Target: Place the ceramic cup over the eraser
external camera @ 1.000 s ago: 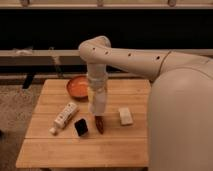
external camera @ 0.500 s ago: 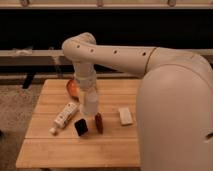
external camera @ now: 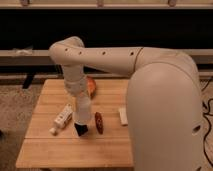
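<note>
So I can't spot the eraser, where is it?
Camera view: the eraser sits near the table's middle front, under the ceramic cup held in the tool, between tube and dark red oblong.

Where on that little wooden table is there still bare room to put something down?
Bare: the table's front strip and left edge, beside the white tube. Crowded: the middle, where the gripper holds the ceramic cup over the eraser, dark red oblong alongside.

The gripper (external camera: 82, 102) sits at the arm's lower end above the wooden table (external camera: 45, 145); its fingers are lost against the ceramic cup (external camera: 82, 110), whose rim is indistinct. The eraser (external camera: 81, 129) is partly covered by the cup. The arm hides most of the red bowl (external camera: 92, 86) and part of the white block (external camera: 122, 116). The tube's (external camera: 61, 119) label is illegible.
</note>
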